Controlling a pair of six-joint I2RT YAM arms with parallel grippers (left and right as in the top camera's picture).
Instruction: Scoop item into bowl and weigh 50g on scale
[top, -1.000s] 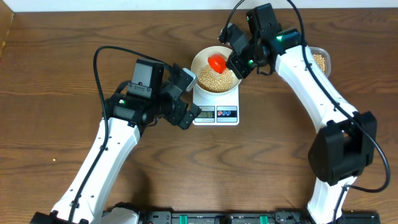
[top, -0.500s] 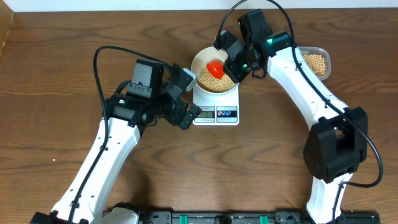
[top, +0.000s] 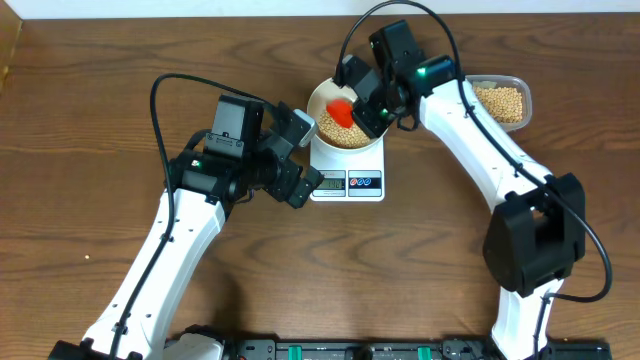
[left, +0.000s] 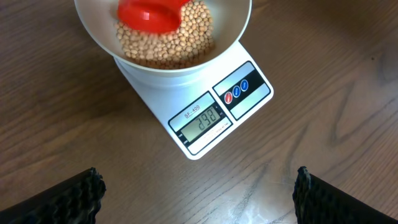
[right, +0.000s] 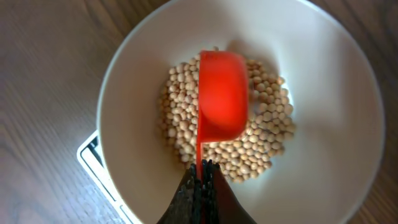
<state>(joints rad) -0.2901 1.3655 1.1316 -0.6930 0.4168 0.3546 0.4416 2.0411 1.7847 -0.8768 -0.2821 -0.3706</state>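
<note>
A white bowl (top: 322, 97) (left: 233, 25) (right: 323, 74) stands on the white scale (top: 348, 182) (left: 205, 118) and holds a heap of tan beans (top: 345, 132) (left: 186, 37) (right: 267, 134). My right gripper (top: 362, 108) (right: 200, 177) is shut on the thin handle of a red scoop (top: 341, 110) (left: 149, 14) (right: 221, 93), which hangs tipped sideways over the beans in the bowl. My left gripper (top: 298, 180) (left: 196, 190) is open and empty, raised over the table just left of the scale. The display (left: 202, 119) is lit; its digits are hard to read.
A clear plastic tub (top: 500, 100) with more beans stands at the back right of the brown wooden table (top: 90, 150), right of my right arm.
My right gripper has shifted left with the red scoop, further over the bowl, uncovering more of the tub. The left arm has not moved.
</note>
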